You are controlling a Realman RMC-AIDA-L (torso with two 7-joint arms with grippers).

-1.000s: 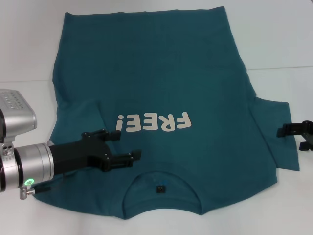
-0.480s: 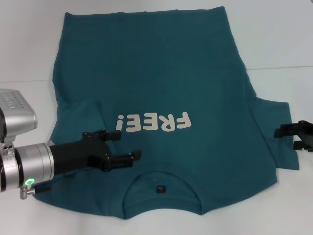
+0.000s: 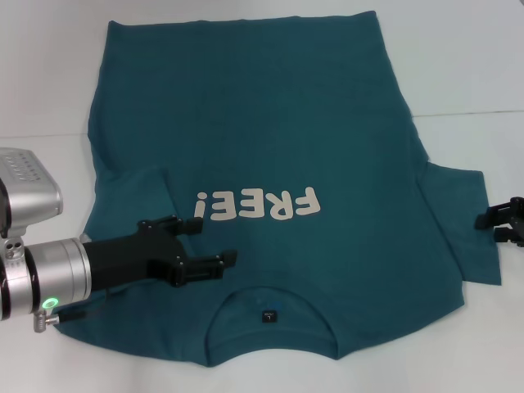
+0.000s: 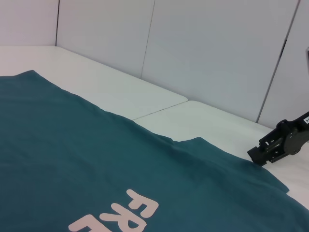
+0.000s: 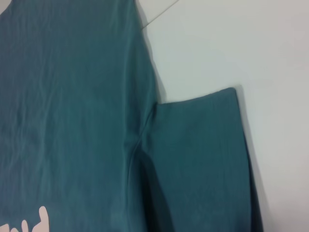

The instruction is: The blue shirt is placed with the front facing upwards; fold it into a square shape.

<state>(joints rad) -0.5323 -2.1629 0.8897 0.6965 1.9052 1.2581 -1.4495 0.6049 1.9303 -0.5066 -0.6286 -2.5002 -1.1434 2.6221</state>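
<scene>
On the white table (image 3: 475,74) the blue shirt (image 3: 270,147) lies flat, print up, collar toward the robot and its right sleeve spread out. Over the shirt's left chest, beside the "FREE!" print (image 3: 256,203), the left gripper (image 3: 205,242) hovers with fingers apart, holding nothing. The right gripper (image 3: 506,223) sits at the right sleeve's outer edge; whether it is open cannot be told.

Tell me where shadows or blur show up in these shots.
Head view: the left pincer casts little shadow on the blue shirt, all sharp. Right wrist view: a dark shadow lines the sleeve seam, slightly soft. Left wrist view: even light, the right pincer is crisp.
</scene>
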